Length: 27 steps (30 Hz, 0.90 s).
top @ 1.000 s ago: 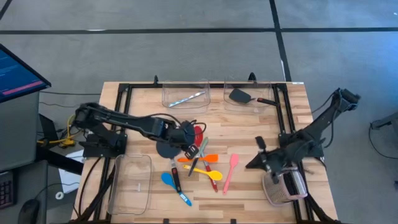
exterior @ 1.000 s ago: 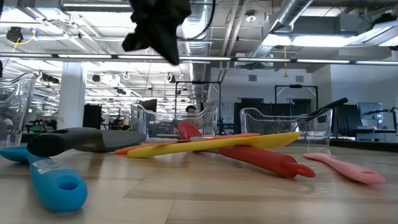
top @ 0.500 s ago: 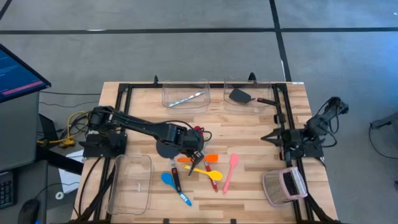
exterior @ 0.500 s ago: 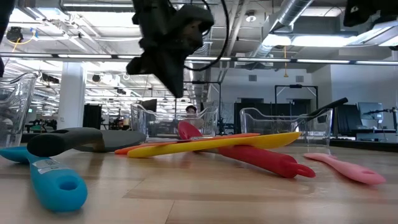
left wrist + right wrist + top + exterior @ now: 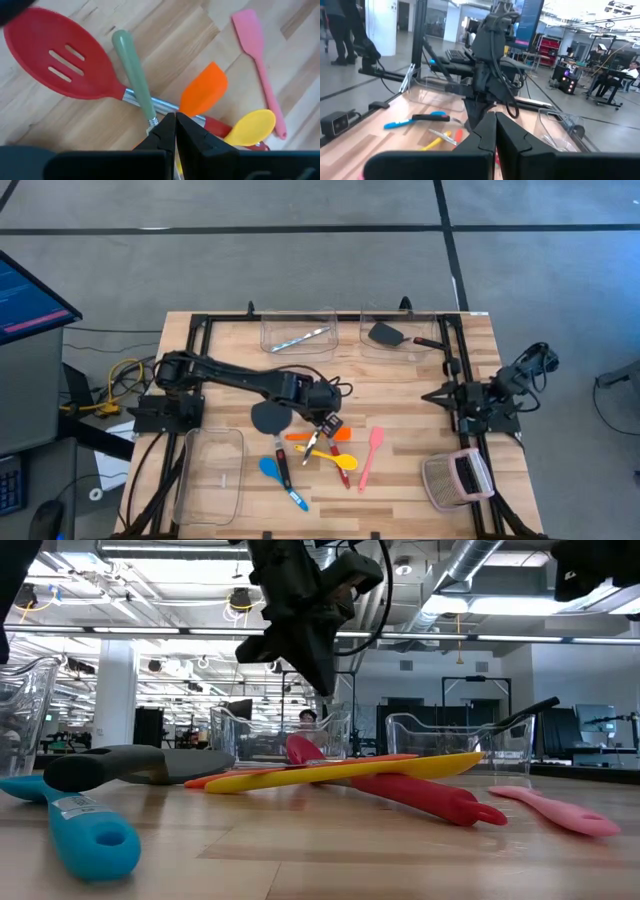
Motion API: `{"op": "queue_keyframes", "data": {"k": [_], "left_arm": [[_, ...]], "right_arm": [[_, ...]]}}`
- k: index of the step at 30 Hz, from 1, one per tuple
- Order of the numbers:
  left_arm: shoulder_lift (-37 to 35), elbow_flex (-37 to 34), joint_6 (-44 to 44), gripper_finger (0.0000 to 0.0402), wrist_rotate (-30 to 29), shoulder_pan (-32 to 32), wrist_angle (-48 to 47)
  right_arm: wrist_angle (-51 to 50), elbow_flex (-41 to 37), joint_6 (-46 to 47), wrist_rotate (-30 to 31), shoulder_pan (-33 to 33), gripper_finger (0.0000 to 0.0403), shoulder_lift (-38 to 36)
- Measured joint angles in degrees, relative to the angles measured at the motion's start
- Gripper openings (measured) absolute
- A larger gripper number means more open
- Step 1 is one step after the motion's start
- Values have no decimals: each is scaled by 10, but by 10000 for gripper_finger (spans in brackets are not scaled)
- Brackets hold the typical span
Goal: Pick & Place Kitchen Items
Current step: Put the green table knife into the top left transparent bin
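Right now the left gripper (image 5: 325, 425) hangs over the pile of spoons and spatulas in the middle of the counter (image 5: 400, 380), its jaws shut tight and holding nothing. Just under it lie the red slotted spoon (image 5: 60, 65), a green-handled tool (image 5: 134, 80) and the orange spatula (image 5: 202, 91). Off at the side of the counter, the right gripper (image 5: 432, 396) waits with its jaws shut too.

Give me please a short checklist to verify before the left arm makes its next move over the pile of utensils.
1. Left gripper shut and holding nothing: ok; it must open before any pick.
2. Left gripper above the pile, over the green-handled utensil: ok.
3. Target lies free: not ok; the green handle crosses the red slotted spoon and lies close to the orange spatula.
4. Right gripper parked away at the table's right side, shut: ok.
5. Far bins have room: ok; one clear bin holds only a silvery piece, the other a black turner.
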Motion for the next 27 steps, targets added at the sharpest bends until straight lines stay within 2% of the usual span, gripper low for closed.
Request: {"op": "queue_keyframes", "data": {"k": [7, 12, 27], "left_arm": [[1, 0, 17, 3, 2, 9, -5], [1, 0, 17, 19, -1, 13, -5], [2, -5, 35, 157, 2, 21, -16]], "right_arm": [[-4, 0, 13, 0, 1, 0, 0], [-9, 0, 16, 0, 1, 0, 1], [-16, 0, 20, 0, 1, 0, 1]]}}
